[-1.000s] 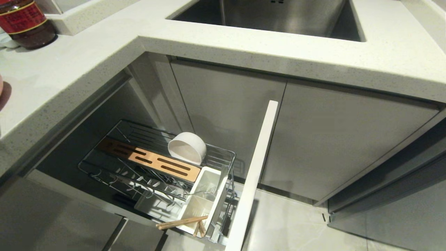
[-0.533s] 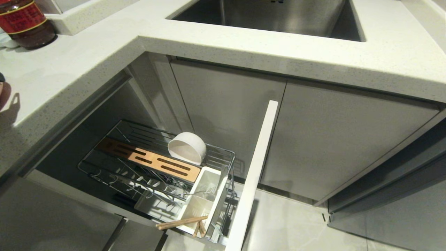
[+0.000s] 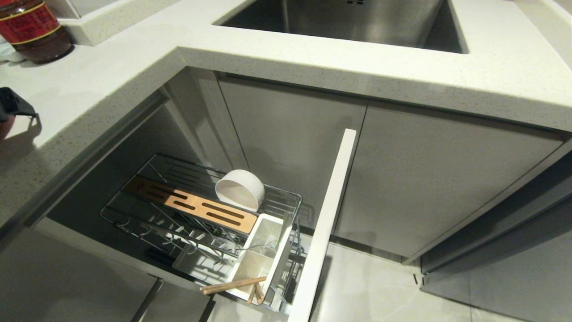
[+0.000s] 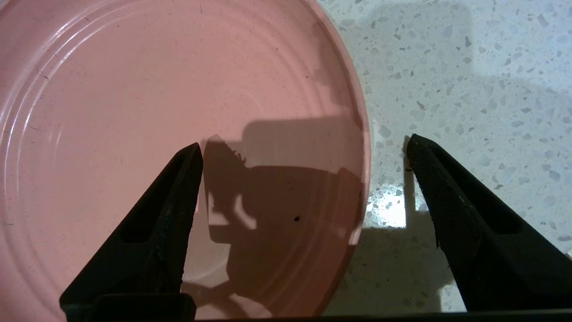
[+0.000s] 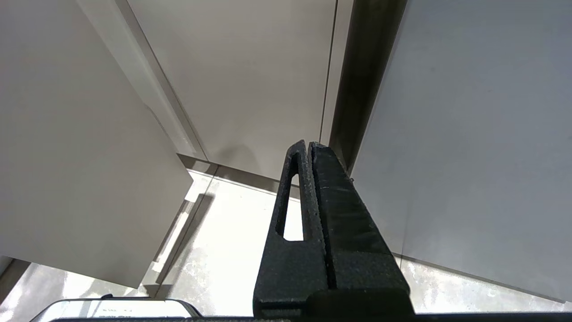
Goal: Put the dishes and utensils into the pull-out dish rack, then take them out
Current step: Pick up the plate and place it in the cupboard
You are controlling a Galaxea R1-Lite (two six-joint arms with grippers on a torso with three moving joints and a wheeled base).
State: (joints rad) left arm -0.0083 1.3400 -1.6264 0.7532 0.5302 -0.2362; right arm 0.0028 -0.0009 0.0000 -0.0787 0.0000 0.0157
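Note:
The pink plate point(image 4: 156, 112) lies flat on the speckled countertop point(image 4: 469, 67). My left gripper point(image 4: 304, 141) hovers open over its rim, one finger above the plate and the other above bare counter. In the head view only a black tip of the left gripper point(image 3: 11, 105) shows at the far left edge. The pull-out dish rack point(image 3: 281, 203) stands open below. The off-white bowl point(image 3: 241, 190) lies tilted on its side by the wooden strip point(image 3: 192, 203). The chopsticks point(image 3: 232, 285) stick out of the white caddy point(image 3: 250, 268), and the fork point(image 3: 261, 245) lies in it. My right gripper point(image 5: 308, 144) is shut and parked low by the cabinet doors.
The rack's white front panel point(image 3: 326, 223) juts out toward me. The steel sink point(image 3: 357, 22) is set in the counter above the grey cabinet doors point(image 3: 424, 179). A dark jar with a red label point(image 3: 31, 29) stands at the counter's far left.
The left gripper's tip has come into the head view at the left edge, moving right over the counter, and its shadow has shifted with it. The rack and its contents have not moved.

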